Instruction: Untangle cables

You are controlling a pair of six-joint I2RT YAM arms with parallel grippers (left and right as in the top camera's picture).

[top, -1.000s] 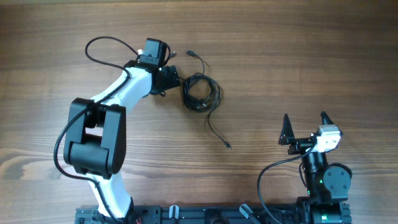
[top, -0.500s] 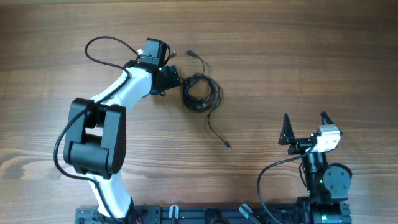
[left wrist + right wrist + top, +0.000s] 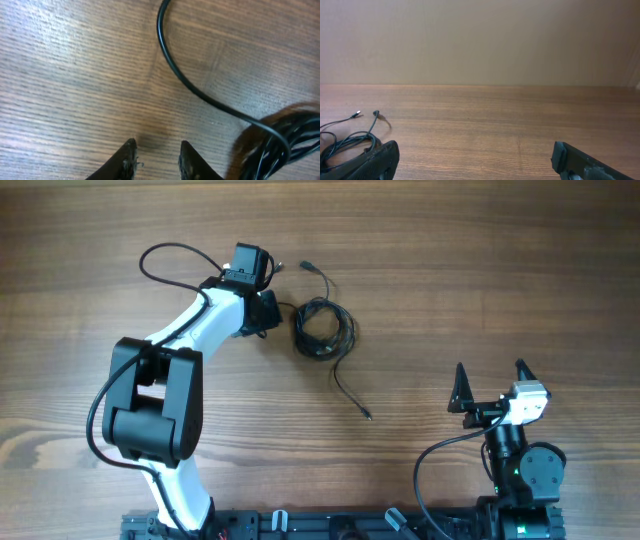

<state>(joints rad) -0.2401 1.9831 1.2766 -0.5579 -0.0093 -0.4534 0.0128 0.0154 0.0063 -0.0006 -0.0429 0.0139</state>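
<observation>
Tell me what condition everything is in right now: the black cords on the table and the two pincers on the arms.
cables: coiled in a tangled bundle, lying on the table, three loose ends trailing out, not gripped.
left pincer: fingers narrowly apart, nothing between them, down close to the table beside the bundle.
right pincer: wide open, empty, well away from the cables.

cables (image 3: 286, 134) cropped at edge, plugs (image 3: 369, 416) indistinct
</observation>
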